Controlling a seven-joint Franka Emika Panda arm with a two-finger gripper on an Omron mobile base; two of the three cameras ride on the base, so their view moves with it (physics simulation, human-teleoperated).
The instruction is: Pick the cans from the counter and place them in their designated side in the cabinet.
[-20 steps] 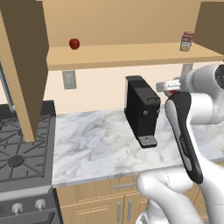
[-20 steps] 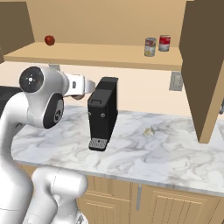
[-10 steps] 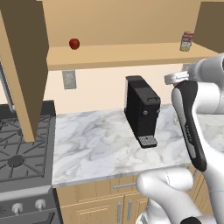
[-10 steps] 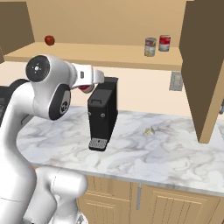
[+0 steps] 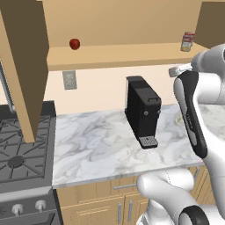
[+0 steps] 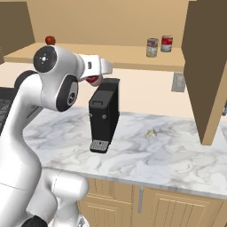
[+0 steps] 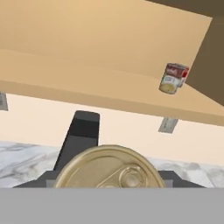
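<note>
Gripping a red-banded can [image 7: 109, 168] with a round brassy pull-tab lid, the end effector [image 6: 95, 80] hangs above the boxy black coffee machine [image 6: 104, 114] on the veined marble table [image 6: 177, 162]. Two cylindrical cans [image 6: 159, 46] stand on the tan wooden cabinet shelf [image 6: 111, 55].

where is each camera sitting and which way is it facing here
Left base view: behind the arm's left, facing the counter, coffee machine and cabinet; arm at right.
Right base view: behind its right, same scene; arm at left, gripper on a red-labelled can.
Hand view: on the hand, looking up past the held can's lid to the shelf.
Shared: the coffee machine and the shelved cans.
</note>
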